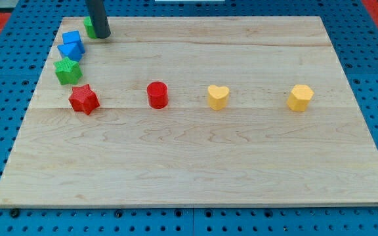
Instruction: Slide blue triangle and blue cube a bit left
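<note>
The blue cube (72, 38) and the blue triangle (70, 51) sit touching near the board's top left corner, the cube above the triangle. My tip (102, 36) stands on the board just to the right of the blue cube, a small gap between them. The rod hides most of a green block (89, 26), whose shape I cannot tell.
A green star (67, 71) lies just below the blue triangle, a red star (83, 99) below that. A red cylinder (157, 95), a yellow heart (218, 97) and a yellow hexagon (300, 98) line up across the middle. The wooden board's left edge (31, 105) is close to the blue blocks.
</note>
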Motion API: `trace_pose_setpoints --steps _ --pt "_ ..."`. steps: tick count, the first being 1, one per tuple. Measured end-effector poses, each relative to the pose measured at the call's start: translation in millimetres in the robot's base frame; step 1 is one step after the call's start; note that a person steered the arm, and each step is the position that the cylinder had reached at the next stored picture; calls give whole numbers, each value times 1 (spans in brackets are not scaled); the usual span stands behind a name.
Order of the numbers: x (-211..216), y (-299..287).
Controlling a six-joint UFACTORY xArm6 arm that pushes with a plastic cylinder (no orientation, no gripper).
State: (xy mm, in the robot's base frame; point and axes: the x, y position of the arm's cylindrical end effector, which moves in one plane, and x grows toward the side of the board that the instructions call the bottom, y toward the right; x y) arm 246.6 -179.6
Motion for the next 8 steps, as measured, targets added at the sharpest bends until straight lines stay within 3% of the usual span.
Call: trace_pose_setpoints --steps 1,4,5,6,8 --pt "-32 17" --pt "-26 -34" --pt "16 -9" --pt "61 -20" --pt "71 -30"
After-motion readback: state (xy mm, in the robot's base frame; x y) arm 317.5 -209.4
